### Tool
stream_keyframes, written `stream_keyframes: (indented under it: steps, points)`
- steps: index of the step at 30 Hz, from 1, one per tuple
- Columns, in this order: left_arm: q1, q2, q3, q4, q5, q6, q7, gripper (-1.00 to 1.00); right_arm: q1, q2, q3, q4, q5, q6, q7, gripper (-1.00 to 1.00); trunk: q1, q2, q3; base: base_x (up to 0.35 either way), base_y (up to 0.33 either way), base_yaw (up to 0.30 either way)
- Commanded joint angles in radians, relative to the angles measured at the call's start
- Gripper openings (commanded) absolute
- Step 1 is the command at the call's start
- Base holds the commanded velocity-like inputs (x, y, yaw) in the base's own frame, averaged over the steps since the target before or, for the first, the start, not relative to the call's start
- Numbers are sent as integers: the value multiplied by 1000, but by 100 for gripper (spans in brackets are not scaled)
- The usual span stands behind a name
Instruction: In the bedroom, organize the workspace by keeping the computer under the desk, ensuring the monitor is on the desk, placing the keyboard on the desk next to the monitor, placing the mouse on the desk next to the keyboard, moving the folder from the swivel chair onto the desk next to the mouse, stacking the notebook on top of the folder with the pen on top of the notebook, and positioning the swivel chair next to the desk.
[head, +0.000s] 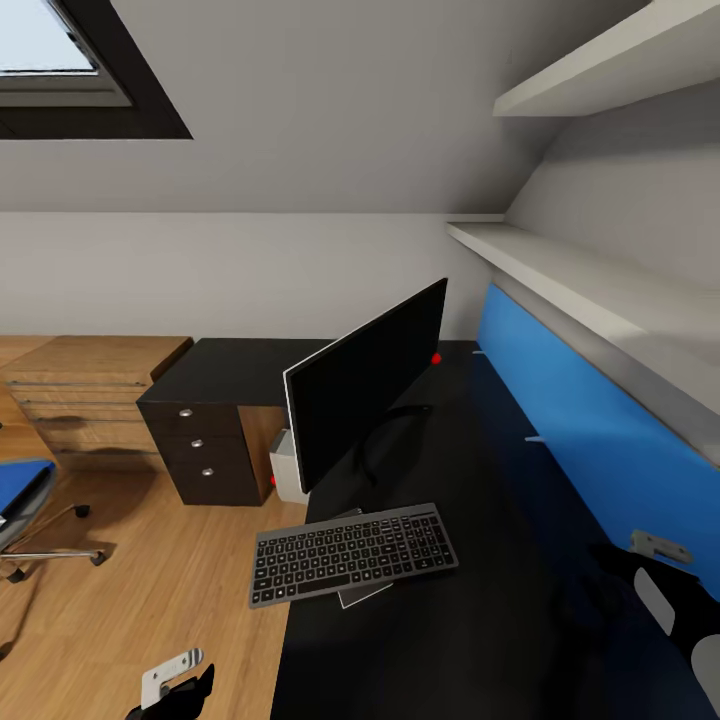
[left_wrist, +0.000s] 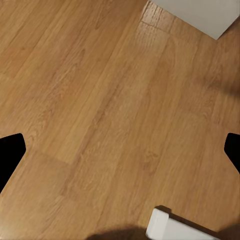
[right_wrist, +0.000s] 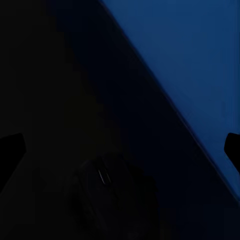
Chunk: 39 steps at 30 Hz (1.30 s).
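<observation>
Attic bedroom desk (head: 480, 620) sitting mid-tidy, mouse step looking underway.

Head view: monitor (head: 365, 395) is standing near the desk's back, keyboard (head: 352, 552) lying at its front edge, computer (head: 285, 468) peeking underneath, folder (head: 20, 485) waiting on the swivel chair (head: 30, 520). Left wrist view: left gripper (left_wrist: 120, 150) is hanging over oak floor (left_wrist: 100, 100), spread wide, empty. Right wrist view: right gripper (right_wrist: 120, 145) is hovering wide open above the mouse (right_wrist: 102, 177); I'd guess it needs nudging beside the keyboard.

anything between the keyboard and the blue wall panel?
The mouse is on the black desk between keyboard and blue panel, per the head and right wrist views.
</observation>
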Motion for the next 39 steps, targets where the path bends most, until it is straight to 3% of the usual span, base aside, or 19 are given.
stream_keyframes:
  steps: [1,39]
  points:
    - [-1,2,-8,-1,10,-4,9,100,0,0,0,-2,-10,5,-3,100,0,-1,-1,0,0,-8]
    - [-1,1,-8,-1,10,-4,10,100,0,2,2,-21,-12,6,20,100,0,-1,-1,0,0,-1]
